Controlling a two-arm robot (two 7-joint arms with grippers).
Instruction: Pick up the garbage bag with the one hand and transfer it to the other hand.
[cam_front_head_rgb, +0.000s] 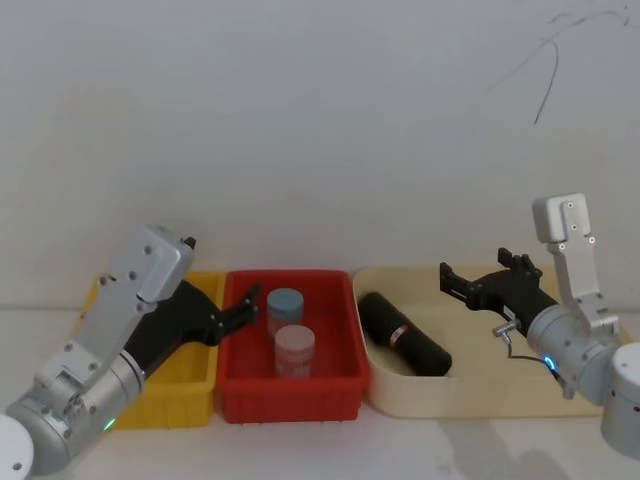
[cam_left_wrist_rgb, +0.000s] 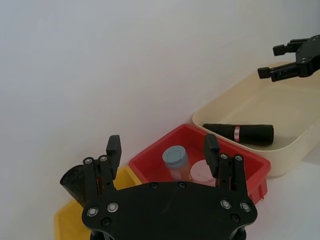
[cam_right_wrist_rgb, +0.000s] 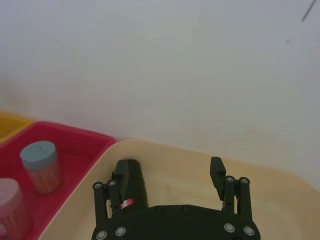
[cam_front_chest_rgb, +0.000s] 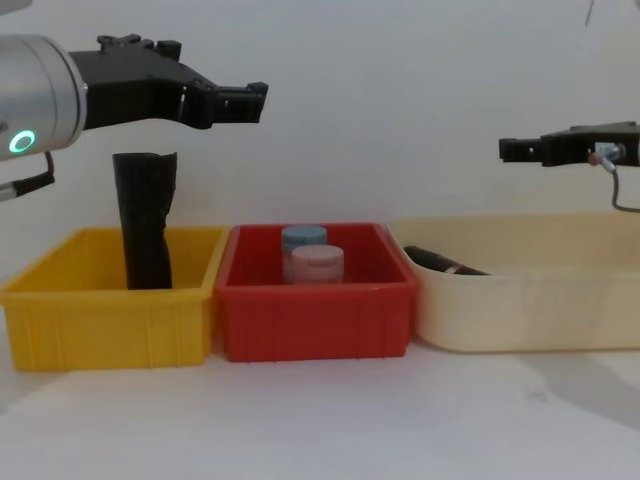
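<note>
Hovering with jaws spread, your right pincer (cam_front_head_rgb: 478, 275) hangs over the cream tray (cam_front_head_rgb: 480, 400), where the garbage bag (cam_front_head_rgb: 404, 335) lies on its side just below-left of it (round flank free to pinch, I'd judge), while your left pincer (cam_front_chest_rgb: 248, 102), equally released, hangs well apart leftward.

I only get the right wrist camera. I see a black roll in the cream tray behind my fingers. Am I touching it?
Observer: No. In the chest view the right gripper hangs well above the cream tray, apart from the garbage bag.
Operator: Where's my other arm?
Observer: The left gripper is up high, its tips about over where the yellow bin meets the red bin.
Operator: Is anything in the yellow bin?
Observer: Yes, another black roll stands upright in it.
</note>
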